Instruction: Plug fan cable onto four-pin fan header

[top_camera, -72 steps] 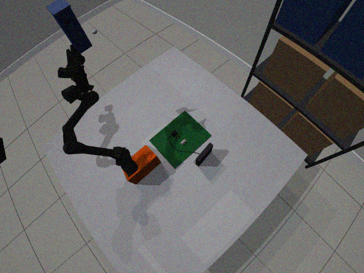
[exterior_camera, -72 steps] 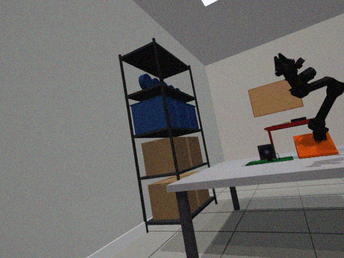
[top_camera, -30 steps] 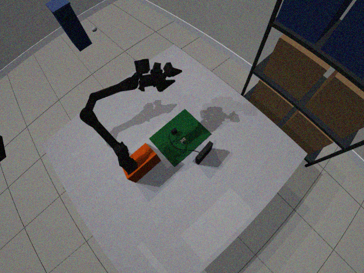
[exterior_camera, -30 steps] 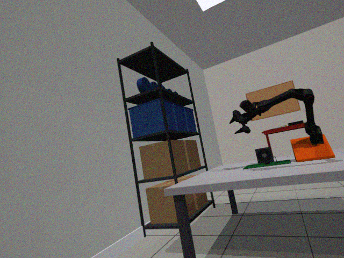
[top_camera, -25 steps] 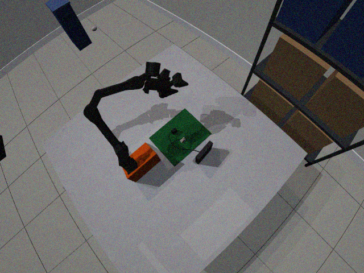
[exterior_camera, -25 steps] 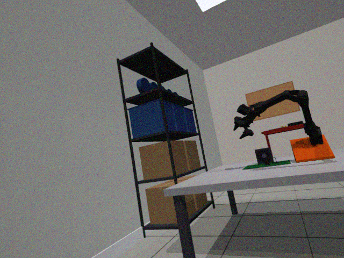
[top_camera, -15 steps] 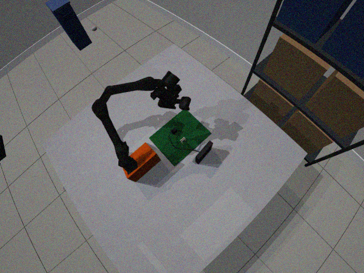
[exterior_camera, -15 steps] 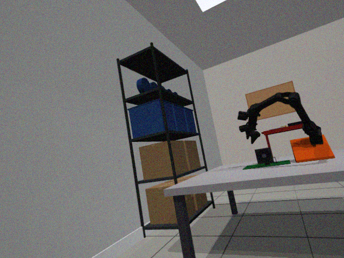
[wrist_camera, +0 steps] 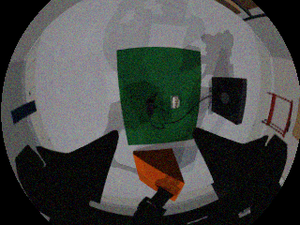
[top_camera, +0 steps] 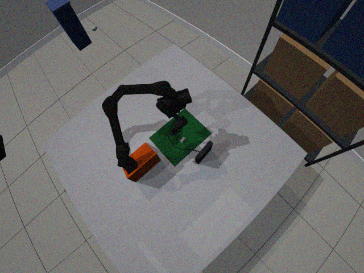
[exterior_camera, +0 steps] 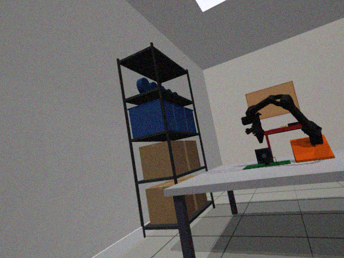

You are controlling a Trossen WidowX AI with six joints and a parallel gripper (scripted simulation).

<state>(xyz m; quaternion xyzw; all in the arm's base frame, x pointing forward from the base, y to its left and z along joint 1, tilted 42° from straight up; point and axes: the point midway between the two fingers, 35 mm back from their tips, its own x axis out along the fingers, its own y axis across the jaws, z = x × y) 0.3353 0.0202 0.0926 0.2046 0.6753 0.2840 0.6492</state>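
Note:
The green board (top_camera: 164, 144) (exterior_camera: 283, 162) (wrist_camera: 141, 66) lies on the table. The small white fan header (top_camera: 182, 139) (wrist_camera: 175, 101) sits on it and shows bare. The cable's dark plug (top_camera: 175, 130) (wrist_camera: 151, 107) lies on the board beside the header, apart from it. The thin black cable (wrist_camera: 192, 111) loops over the board to the square black fan (top_camera: 203, 152) (exterior_camera: 263, 155) (wrist_camera: 226, 99), which stands upright beside the board. My gripper (top_camera: 176, 119) (exterior_camera: 260, 140) (wrist_camera: 157, 133) is wide open and empty, pointing down above the board, clear of the plug and header.
An orange block (top_camera: 141, 161) (exterior_camera: 310, 151) (wrist_camera: 157, 171) stands under the arm's base, near the board's edge. A shelf rack (top_camera: 262, 44) (exterior_camera: 170, 155) with boxes stands beyond the table. A red frame (exterior_camera: 281, 129) (wrist_camera: 273, 110) stands in the background.

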